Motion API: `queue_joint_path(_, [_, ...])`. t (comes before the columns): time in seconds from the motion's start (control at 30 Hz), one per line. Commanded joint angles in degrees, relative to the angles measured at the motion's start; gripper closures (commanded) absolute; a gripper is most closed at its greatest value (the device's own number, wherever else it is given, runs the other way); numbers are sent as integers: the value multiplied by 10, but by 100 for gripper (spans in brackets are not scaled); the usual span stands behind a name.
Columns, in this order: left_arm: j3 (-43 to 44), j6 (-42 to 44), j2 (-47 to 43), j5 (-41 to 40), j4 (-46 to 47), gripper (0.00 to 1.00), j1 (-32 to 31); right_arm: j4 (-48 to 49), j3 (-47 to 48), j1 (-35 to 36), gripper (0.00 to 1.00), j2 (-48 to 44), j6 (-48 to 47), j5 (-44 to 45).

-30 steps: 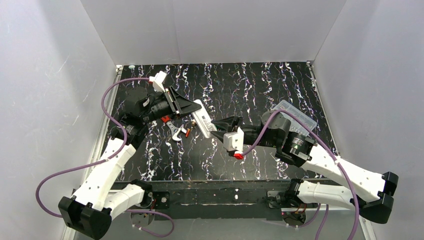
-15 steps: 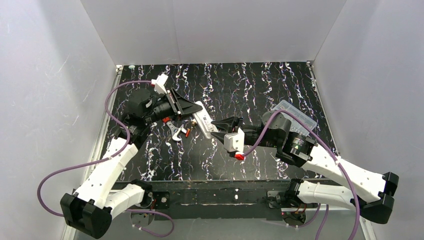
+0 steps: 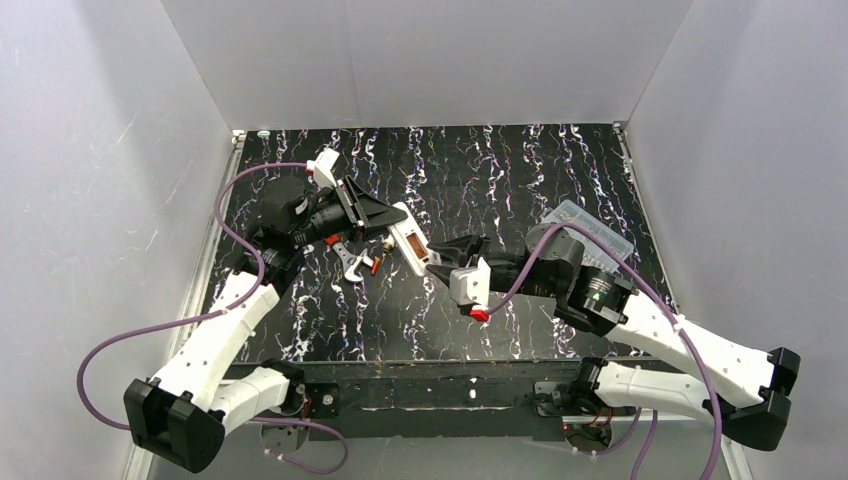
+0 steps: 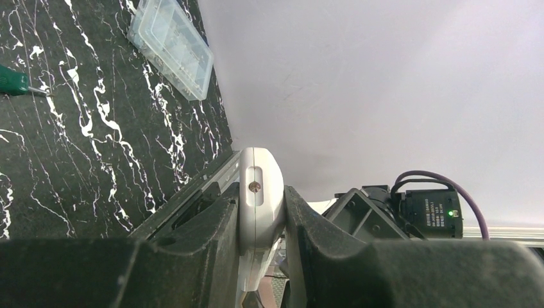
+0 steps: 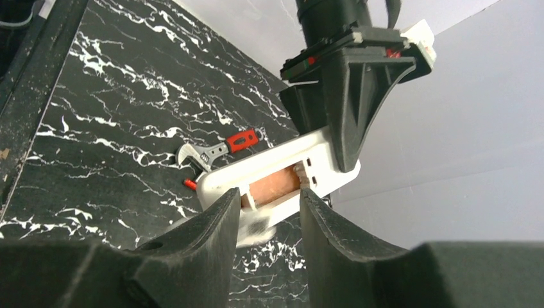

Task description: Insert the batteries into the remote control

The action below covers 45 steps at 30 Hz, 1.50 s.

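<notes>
My left gripper point(image 3: 393, 216) is shut on the far end of the white remote control point(image 3: 412, 242) and holds it above the table, battery bay facing up. In the left wrist view the remote point(image 4: 260, 192) is clamped between the jaws. No battery lies in the bay. My right gripper point(image 3: 440, 254) is open at the remote's near end, and its jaws point(image 5: 269, 200) stand either side of the bay. A battery point(image 3: 377, 264) lies on the table beside the remote, and only its red tip point(image 5: 189, 184) shows in the right wrist view.
A small wrench with a red handle point(image 3: 348, 260) lies on the table under the left gripper. A clear plastic box point(image 3: 597, 230) sits at the right behind the right arm. A green screwdriver point(image 4: 13, 83) lies near it. White walls enclose the table.
My left arm has shifted the remote slightly right, towards the right gripper. The right gripper has edged slightly right.
</notes>
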Motion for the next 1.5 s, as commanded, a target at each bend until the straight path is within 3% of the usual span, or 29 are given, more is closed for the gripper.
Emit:
queue_joint_path(0.0, [2, -10, -15, 23, 46, 100, -3, -2, -9, -1, 52, -11, -13, 21])
queue_joint_path(0.2, [-3, 1, -15, 25, 39, 100, -3, 0, -11, -1, 52, -14, -10, 23])
queue_joint_path(0.4, [3, 138, -40, -29, -131, 100, -3, 31, -34, -1, 50, -67, 80, 67])
queue_joint_path(0.67, [16, 192, -48, -47, -215, 100, -3, 48, -83, -1, 43, -123, 371, 235])
queue_joint_path(0.77, [16, 204, -57, -50, -234, 100, -3, -43, -76, -1, 44, -136, 516, 323])
queue_joint_path(0.87, [10, 210, -65, -55, -244, 100, -3, -211, -31, -1, 48, -122, 649, 370])
queue_joint_path(1.0, [5, 209, -64, -52, -242, 100, -3, -431, 19, -1, 53, -67, 770, 320])
queue_joint_path(1.1, [5, 206, -62, -51, -240, 100, -3, -526, 21, -1, 58, -32, 854, 249])
queue_joint_path(1.2, [6, 205, -58, -47, -238, 100, -3, -546, -17, 0, 62, -28, 917, 180])
queue_joint_path(1.47, [-1, 196, -63, -33, -234, 100, -3, -526, -143, 7, 71, -84, 1080, 127])
